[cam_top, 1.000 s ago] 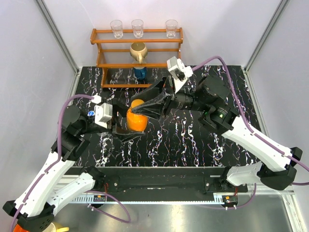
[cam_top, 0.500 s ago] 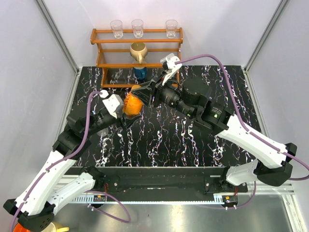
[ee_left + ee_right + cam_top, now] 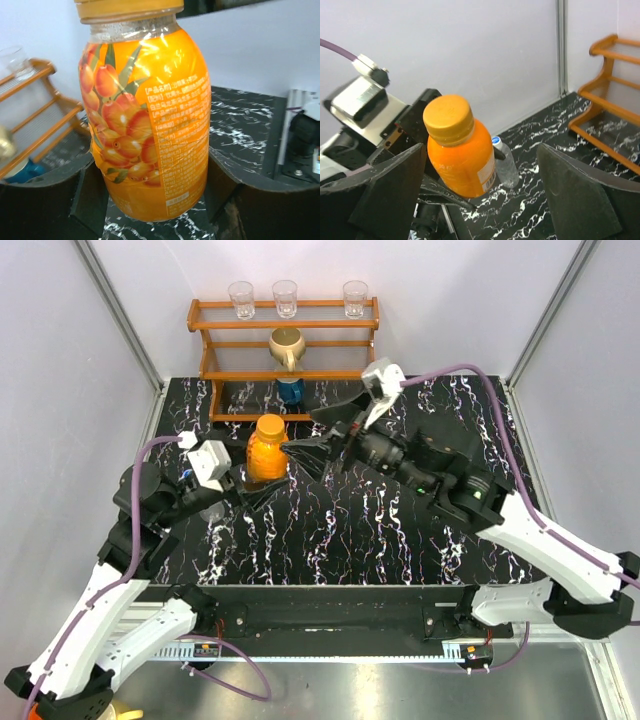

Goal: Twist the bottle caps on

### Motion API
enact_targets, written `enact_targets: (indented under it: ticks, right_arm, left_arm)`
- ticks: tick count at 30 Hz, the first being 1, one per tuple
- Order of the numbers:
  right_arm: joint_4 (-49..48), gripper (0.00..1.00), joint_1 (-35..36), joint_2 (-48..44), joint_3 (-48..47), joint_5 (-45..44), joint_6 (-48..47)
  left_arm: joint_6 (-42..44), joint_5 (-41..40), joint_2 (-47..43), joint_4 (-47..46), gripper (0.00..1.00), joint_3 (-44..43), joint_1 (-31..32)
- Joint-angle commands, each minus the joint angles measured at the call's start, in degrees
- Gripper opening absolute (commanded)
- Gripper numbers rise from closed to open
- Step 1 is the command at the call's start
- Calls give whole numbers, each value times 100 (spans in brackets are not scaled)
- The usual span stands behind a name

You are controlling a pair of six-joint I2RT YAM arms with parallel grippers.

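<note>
**Operator:** What can go wrong from this position?

**Technician:** Work from the left. The clear bottle [image 3: 504,167], with the white-and-blue cap [image 3: 496,140] on top, stands close beside the left wrist. A sideways sweep of that arm can topple it.

Next, the left end effector [image 3: 262,483] is clenched on the lower body of the orange bottle [image 3: 150,125]. The hold sits low, so a twisting load at the top can spin or tilt the bottle between the pads.

The orange cap [image 3: 448,117] sits on that bottle's neck. Whether it is fully tightened cannot be told.

To the right, the right end effector [image 3: 300,435] is released. Its jaws are spread wide, just beside the cap and apart from it. An off-centre closure can push the cap askew or shove the bottle.

**Operator:** And the surface and the room?

**Technician:** The desk [image 3: 380,530] is black with white marble veining. It looks smooth, so a nudged bottle probably slides. Plain pale walls [image 3: 450,300] enclose the left, back and right sides.

A wooden rack [image 3: 320,324] stands at the back, carrying three glasses [image 3: 285,297], a jug [image 3: 287,345] and a blue container [image 3: 290,390]. It is near the orange bottle, so a backward overshoot can strike it.
</note>
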State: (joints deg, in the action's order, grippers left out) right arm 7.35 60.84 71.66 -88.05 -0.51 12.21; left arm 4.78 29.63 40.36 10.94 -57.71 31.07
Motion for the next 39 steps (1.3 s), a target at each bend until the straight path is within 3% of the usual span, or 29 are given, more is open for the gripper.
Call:
enact_targets:
  ticks: [1, 5, 8, 9, 14, 26, 32, 39]
  right_arm:
    - [-525, 100, 25, -565, 60, 262, -245]
    - [-533, 100, -28, -723, 86, 1209, -491]
    - [-533, 100, -186, -715, 25, 2482, -553]
    - [-577, 100, -230, -654, -19, 3252, -553]
    - [-920, 100, -301, -338, -168, 4821, -413]
    - [-2290, 81, -336, 225, -186, 6027, 448]
    - [-2537, 68, -362, 296, -54, 6116, 642]
    - [-2792, 64, -415, 217, 174, 5993, 774]
  left_arm:
    - [-460, 1280, -19, -794, 10, 49, -40]
    - [-1188, 3104, 42, -1470, 11, 225, -40]
    - [-1681, 3959, 121, -1911, 12, 287, 4]
    - [-1734, 4102, 147, -1920, 13, 270, 13]
    - [-1936, 4928, 332, -1938, 15, 94, 233]
    - [-1963, 4869, 490, -1973, 16, -100, 294]
    - [-1963, 4719, 473, -2026, 16, -91, 286]
    - [-1989, 4613, 446, -2113, 15, -65, 294]
